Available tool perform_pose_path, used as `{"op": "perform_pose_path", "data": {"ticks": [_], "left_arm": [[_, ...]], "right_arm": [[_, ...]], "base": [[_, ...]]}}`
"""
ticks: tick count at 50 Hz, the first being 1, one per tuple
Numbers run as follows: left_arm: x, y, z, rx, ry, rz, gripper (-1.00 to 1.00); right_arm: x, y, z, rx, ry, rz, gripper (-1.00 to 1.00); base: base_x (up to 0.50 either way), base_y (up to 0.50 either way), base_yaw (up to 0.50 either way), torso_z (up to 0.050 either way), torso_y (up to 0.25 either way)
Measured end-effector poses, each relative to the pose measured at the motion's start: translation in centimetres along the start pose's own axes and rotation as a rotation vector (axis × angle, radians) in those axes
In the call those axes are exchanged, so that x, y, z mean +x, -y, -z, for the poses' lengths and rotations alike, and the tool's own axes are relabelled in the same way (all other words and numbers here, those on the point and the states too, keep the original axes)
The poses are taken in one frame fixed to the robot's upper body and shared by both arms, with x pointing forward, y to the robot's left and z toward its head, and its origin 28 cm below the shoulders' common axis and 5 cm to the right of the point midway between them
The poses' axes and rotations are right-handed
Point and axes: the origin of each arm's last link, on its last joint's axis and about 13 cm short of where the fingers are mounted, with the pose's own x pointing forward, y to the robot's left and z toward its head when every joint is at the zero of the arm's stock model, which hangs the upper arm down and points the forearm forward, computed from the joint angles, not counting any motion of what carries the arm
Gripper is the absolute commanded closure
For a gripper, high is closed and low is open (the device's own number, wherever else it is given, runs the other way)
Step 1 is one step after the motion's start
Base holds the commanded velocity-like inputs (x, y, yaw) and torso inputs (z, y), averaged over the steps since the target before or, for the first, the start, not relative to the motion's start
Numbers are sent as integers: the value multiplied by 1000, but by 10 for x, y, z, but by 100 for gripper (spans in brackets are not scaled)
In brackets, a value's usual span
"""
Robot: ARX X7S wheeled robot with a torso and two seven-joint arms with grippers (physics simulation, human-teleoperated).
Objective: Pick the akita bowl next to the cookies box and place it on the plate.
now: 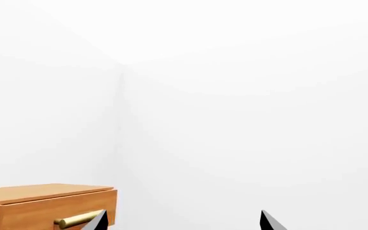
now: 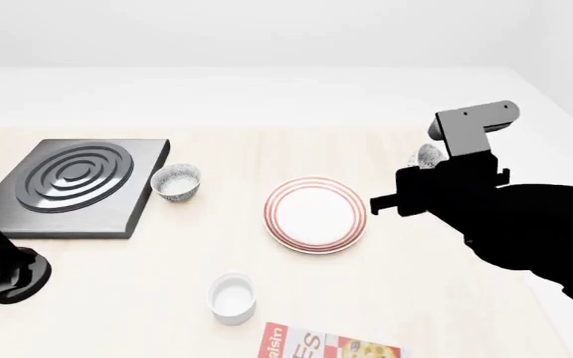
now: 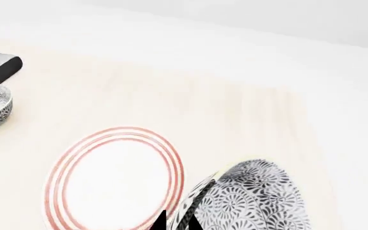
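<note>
Right tool point(image 3: 176, 221) pinches the akita bowl point(image 3: 251, 199) by its rim, tilted, just beside the plate point(image 3: 115, 179); left tool point(image 1: 182, 221) stands wide.

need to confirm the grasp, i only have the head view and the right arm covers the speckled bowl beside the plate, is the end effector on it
Observer: Yes, as far as the right wrist view shows. The right end effector has a fingertip on either side of the akita bowl's rim, pinching it.
Operator: ok and the left one, my view cuts it off, is it holding anything
Observer: No. The left wrist view shows the left end effector with its fingertips wide apart and nothing between them, facing a white wall and a wooden drawer.
</note>
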Motion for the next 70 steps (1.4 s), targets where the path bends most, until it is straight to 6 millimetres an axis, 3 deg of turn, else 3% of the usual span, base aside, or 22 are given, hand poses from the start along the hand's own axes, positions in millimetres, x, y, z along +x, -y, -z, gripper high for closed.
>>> {"op": "perform_pose_path", "data": {"ticks": [8, 22, 46, 56, 70], "left_arm": [[0, 0, 0, 1, 0, 0, -100], [0, 0, 0, 2, 0, 0, -100], [0, 1, 1, 3, -3, 3, -100], [0, 1, 1, 2, -4, 3, -100], [0, 0, 1, 1, -3, 0, -100]], "right_arm": [[12, -20, -23, -58, 53, -64, 100], [43, -45, -46, -109, 114, -154, 100], [124, -77, -50, -400, 217, -38, 100], [136, -85, -45, -499, 218, -14, 100], [137, -82, -45, -636, 181, 50, 100]], "base": [[0, 0, 0, 0, 0], [0, 0, 0, 0, 0], [0, 0, 0, 0, 0], [0, 0, 0, 0, 0], [0, 0, 0, 0, 1]]}}
